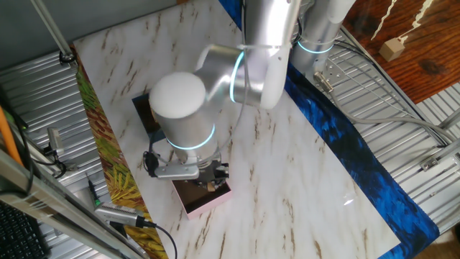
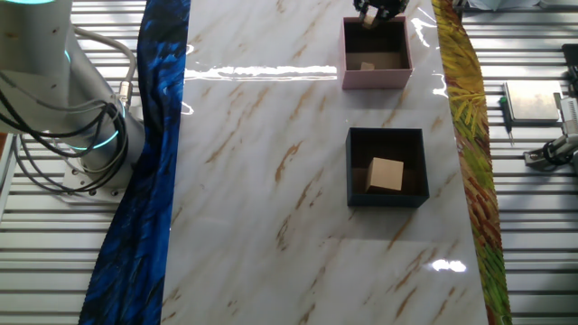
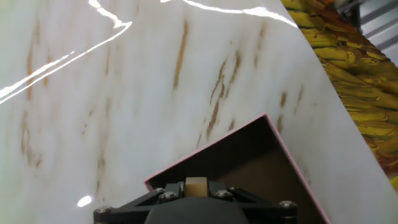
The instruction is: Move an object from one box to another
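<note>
The pale-pink box [image 2: 377, 78] with a brown inside stands at the far end of the marble table, and a small tan block [image 2: 367, 65] lies in it. My gripper [image 2: 377, 11] hangs over its far wall, shut on a small wooden block [image 3: 196, 187]. In the hand view the gripper [image 3: 196, 184] clamps that block between its jaws, right above the pink box [image 3: 283, 155]. The navy-blue box [image 2: 386, 199] sits nearer, with a larger tan cube [image 2: 386, 174] inside. In one fixed view the arm hides most of the navy box [image 1: 144, 108], while the gripper [image 1: 210, 180] is over the pink box [image 1: 208, 205].
A blue patterned cloth [image 2: 149, 171] runs along one side of the table and a yellow-green one [image 2: 470, 171] along the other. The robot base [image 2: 63, 99] with its cables stands beyond the blue strip. Metal parts [image 2: 551, 149] lie on the grating past the yellow strip.
</note>
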You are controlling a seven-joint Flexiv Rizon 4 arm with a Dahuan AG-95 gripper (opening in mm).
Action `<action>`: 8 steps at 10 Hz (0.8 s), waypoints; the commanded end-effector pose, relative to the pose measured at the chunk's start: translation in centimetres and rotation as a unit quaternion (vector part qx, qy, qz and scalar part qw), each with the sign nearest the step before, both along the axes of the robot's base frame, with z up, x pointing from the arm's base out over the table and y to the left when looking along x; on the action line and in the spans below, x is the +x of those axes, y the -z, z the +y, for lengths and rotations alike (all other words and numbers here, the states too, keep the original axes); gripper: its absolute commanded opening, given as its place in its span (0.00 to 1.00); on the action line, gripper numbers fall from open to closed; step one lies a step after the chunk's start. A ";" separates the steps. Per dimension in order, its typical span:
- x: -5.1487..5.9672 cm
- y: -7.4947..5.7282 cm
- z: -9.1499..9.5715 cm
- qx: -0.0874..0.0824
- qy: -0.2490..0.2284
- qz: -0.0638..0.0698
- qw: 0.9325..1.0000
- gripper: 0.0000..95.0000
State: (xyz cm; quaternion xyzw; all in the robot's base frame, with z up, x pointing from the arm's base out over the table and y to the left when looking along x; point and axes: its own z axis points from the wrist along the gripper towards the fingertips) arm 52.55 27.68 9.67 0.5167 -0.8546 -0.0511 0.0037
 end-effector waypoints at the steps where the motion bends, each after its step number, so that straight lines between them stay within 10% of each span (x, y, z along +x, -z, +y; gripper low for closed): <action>1: -0.4 0.1 0.0 -0.008 -0.001 -0.006 1.000 0.00; 8: -1.7 1.1 0.4 -0.016 0.013 -0.022 1.000 0.00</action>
